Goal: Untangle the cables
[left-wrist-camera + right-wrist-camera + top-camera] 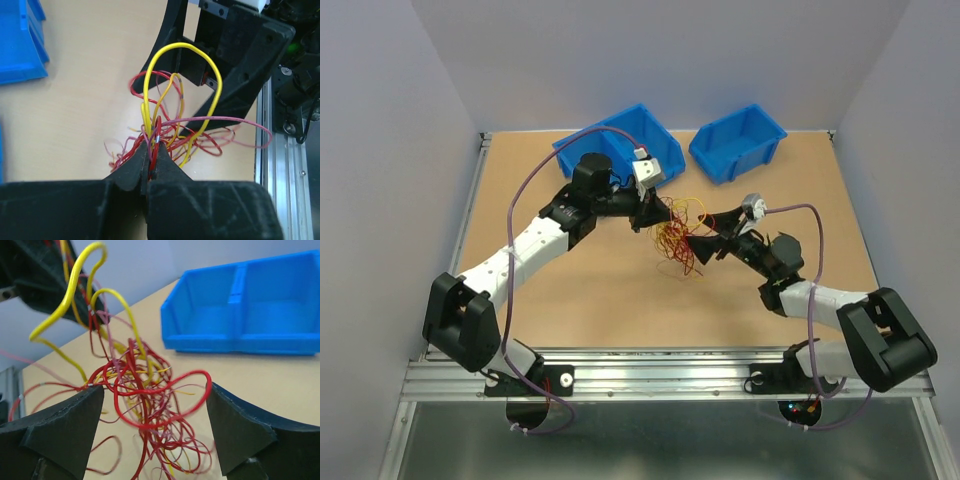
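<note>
The left gripper [151,150] is pinching several red and yellow strands of the cables [675,240] between its closed fingertips, the tangle spreading just ahead of them. The right gripper [155,397] is holding its jaws wide apart, red loops lying between its fingers.

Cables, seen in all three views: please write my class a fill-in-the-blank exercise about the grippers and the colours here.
The left gripper is ___ on strands of the cables. The right gripper holds its jaws ___, one on either side of them. The two bins are ___ in colour.
Missing words: shut; open; blue.
</note>
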Available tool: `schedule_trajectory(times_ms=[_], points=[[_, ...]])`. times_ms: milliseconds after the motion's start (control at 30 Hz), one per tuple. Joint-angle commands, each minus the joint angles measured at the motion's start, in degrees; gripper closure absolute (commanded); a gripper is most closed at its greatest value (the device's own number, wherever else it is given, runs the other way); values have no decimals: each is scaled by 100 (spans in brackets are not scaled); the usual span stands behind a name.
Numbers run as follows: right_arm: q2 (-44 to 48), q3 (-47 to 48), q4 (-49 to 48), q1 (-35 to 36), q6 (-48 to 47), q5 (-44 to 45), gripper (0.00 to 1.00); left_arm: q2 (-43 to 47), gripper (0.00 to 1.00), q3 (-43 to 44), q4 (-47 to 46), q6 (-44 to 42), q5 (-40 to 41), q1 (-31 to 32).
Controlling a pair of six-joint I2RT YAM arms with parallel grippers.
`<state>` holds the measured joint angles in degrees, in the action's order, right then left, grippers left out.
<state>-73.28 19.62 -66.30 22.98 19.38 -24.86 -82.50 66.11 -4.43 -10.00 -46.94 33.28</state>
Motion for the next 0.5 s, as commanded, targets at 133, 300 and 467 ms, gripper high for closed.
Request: schedule_trajectory(times_ms=[133, 300, 467], points=[[-538, 297, -752, 180, -118, -1117, 12, 217, 100, 218, -234, 77, -500, 3], [-705, 403, -805, 259, -127, -994, 22, 226, 100, 236, -225, 121, -606, 3], [-855, 481, -1051, 382, -92, -889, 34, 155, 100, 332, -111, 165, -904, 3]])
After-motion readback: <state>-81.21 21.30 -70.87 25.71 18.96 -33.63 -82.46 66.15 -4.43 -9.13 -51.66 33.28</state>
